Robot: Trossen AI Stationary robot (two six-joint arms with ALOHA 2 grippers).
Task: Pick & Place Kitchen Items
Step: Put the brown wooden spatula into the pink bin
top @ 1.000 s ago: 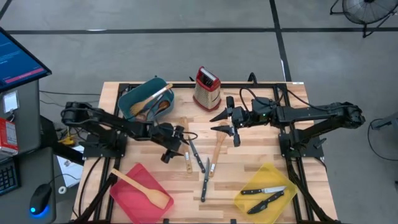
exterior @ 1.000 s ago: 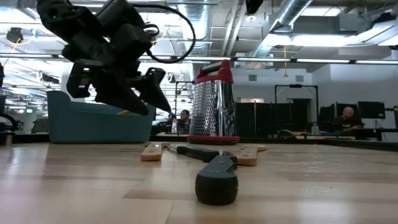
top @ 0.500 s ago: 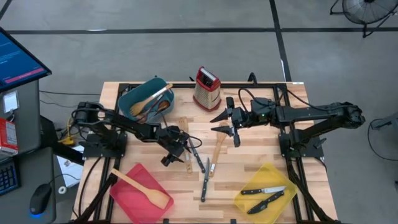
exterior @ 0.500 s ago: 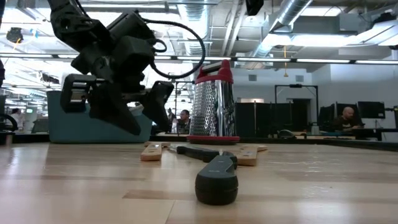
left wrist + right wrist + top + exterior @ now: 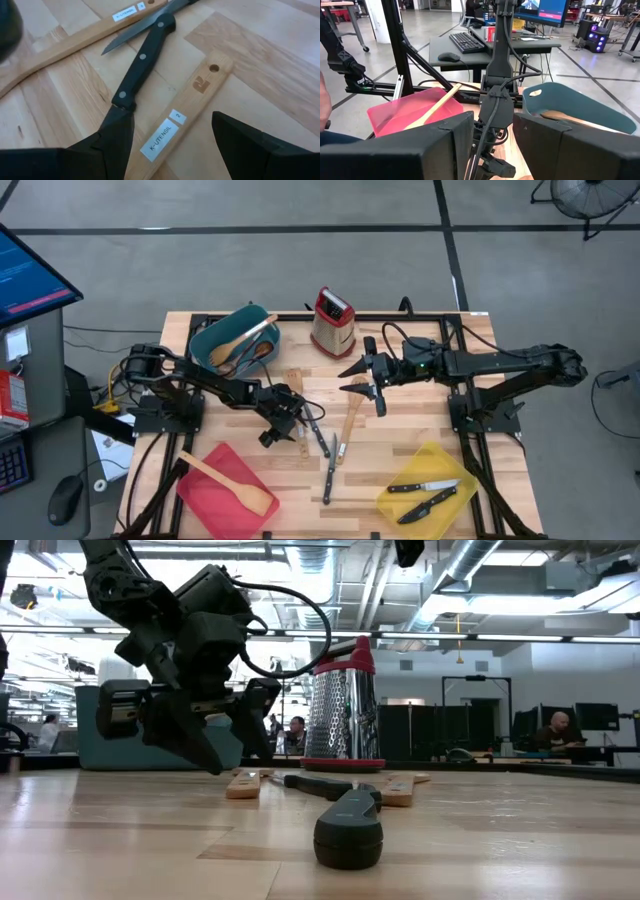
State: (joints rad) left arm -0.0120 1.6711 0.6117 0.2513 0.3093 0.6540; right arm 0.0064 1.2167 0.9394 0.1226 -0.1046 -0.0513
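Utensils [image 5: 325, 442] scattered mid-table [image 5: 400, 450], clear of the edges. Left gripper [image 5: 283, 423] low, spread wide over a labelled light wooden handle [image 5: 182, 117] beside a black-handled knife [image 5: 142, 57]. Right gripper [image 5: 362, 378] raised, half-open, empty.

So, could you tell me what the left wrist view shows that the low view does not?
Only the left wrist view shows the K-UTENSIL label on the wooden handle between the left gripper's open fingers, and the black-handled knife beside it. Only the low view shows the box grater and a person at a desk. Both show the left gripper low over the table.
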